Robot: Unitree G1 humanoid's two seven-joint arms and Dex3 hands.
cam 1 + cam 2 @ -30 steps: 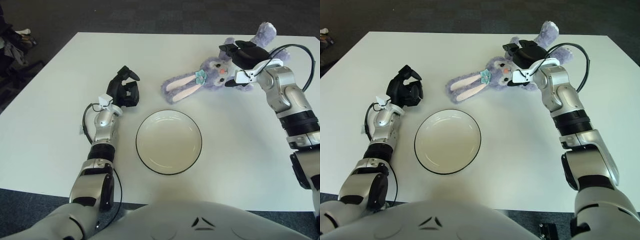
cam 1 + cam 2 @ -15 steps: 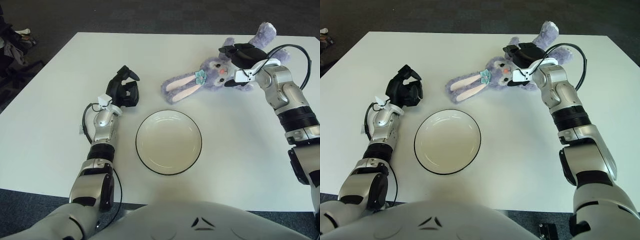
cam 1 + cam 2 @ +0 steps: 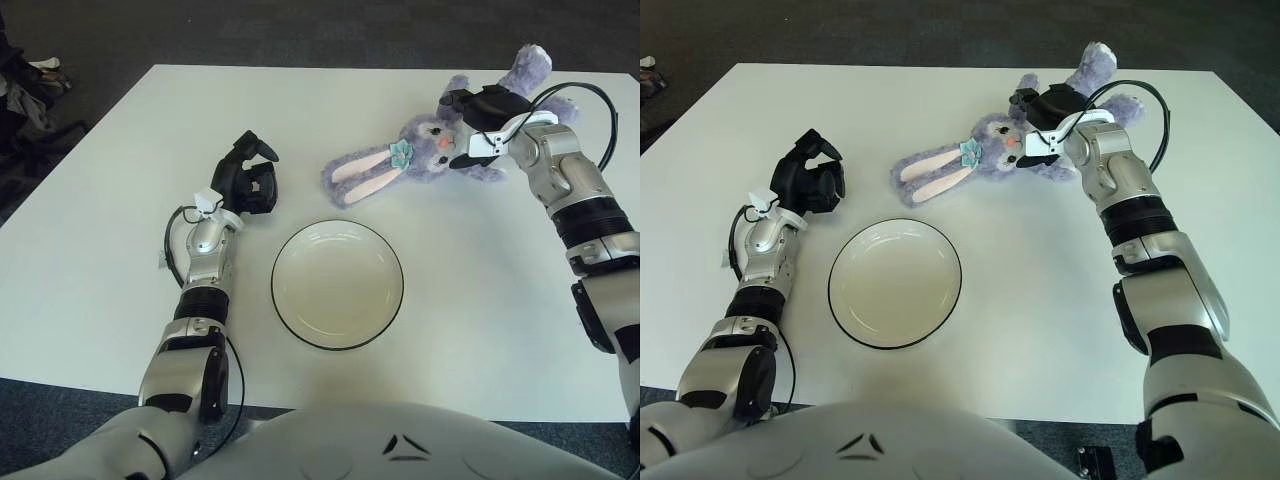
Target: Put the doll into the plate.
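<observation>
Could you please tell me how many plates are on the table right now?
1. The single plate sits near the table's front edge, with nothing in it, between the left hand and the doll, where the right hand is.

A purple plush rabbit doll with long pink-lined ears (image 3: 985,160) is lying on its back near the far edge of a white rectangular table (image 3: 1040,300), its ears stretching toward the robot's left and a small teal bow sitting at the base of one ear. The robot's black three-fingered right hand (image 3: 1040,125) is over the doll's body just beside the face, fingers spread open. A round cream plate with a dark rim (image 3: 895,283) is sitting empty nearer the robot, apart from the doll. The black left hand (image 3: 812,180) is showing to the left of the plate, fingers curled and holding nothing.
</observation>
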